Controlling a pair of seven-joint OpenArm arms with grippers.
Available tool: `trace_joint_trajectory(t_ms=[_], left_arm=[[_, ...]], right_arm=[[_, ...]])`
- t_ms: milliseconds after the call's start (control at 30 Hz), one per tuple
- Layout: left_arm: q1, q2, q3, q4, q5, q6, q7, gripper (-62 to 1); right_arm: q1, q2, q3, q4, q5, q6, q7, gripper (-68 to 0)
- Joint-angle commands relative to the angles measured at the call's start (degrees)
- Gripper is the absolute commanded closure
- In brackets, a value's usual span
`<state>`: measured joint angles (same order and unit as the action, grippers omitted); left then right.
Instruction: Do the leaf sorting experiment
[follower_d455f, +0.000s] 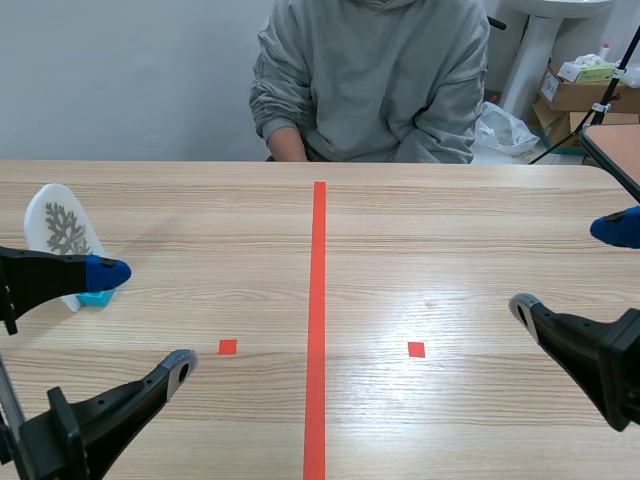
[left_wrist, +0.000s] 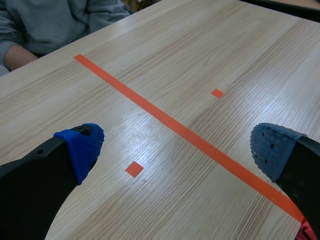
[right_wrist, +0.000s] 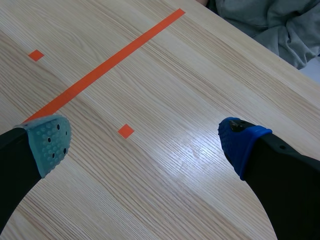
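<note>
A white card with a grey leaf print (follower_d455f: 62, 235) stands upright in a small blue holder (follower_d455f: 97, 297) at the table's left side. My left gripper (follower_d455f: 148, 318) is open just right of that holder, one blue-padded finger close beside it; nothing lies between the fingers. In the left wrist view the left gripper (left_wrist: 177, 147) spans bare wood and tape marks. My right gripper (follower_d455f: 570, 268) is open at the right edge of the table, holding nothing, and the right wrist view shows the right gripper (right_wrist: 145, 140) over bare wood.
A person in a grey hoodie (follower_d455f: 370, 80) sits across the table, a hand (follower_d455f: 288, 145) near the far edge. A second table corner (follower_d455f: 615, 150) and cardboard boxes (follower_d455f: 575, 90) stand at the far right.
</note>
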<state>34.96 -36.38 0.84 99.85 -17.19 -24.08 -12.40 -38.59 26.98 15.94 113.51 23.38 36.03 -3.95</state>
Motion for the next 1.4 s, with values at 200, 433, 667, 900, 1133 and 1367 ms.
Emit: trace_joint_trajectory(t_ms=[200,433,667,900,1133,1367], left_arm=[[1.55,0.15,-5.14,0.72,-4.92,-1.01,-1.27,-62.3],[1.51,0.17,-5.42,0.72,-4.87,-0.98,-1.64,-62.3],[1.51,0.17,-5.42,0.72,-4.87,-0.98,-1.62,-62.3],[1.51,0.17,-5.42,0.72,-4.85,-0.98,-1.66,-62.3],[1.51,0.17,-5.42,0.70,-4.46,-0.98,-1.70,-62.3],[1.51,0.17,-5.42,0.70,-4.46,-0.96,-1.70,-62.3]], right_arm=[[0.50,0.00,-0.15,0.04,0.61,0.00,0.63,-60.4],[0.50,0.00,-0.15,0.04,0.59,0.00,0.63,-60.4],[0.50,0.00,-0.15,0.04,0.59,0.00,0.66,-60.4],[0.50,0.00,-0.15,0.04,0.59,0.00,0.66,-60.4],[0.50,0.00,-0.15,0.04,0.59,0.00,0.66,-60.4],[0.50,0.00,-0.15,0.04,0.59,0.00,0.66,-60.4]])
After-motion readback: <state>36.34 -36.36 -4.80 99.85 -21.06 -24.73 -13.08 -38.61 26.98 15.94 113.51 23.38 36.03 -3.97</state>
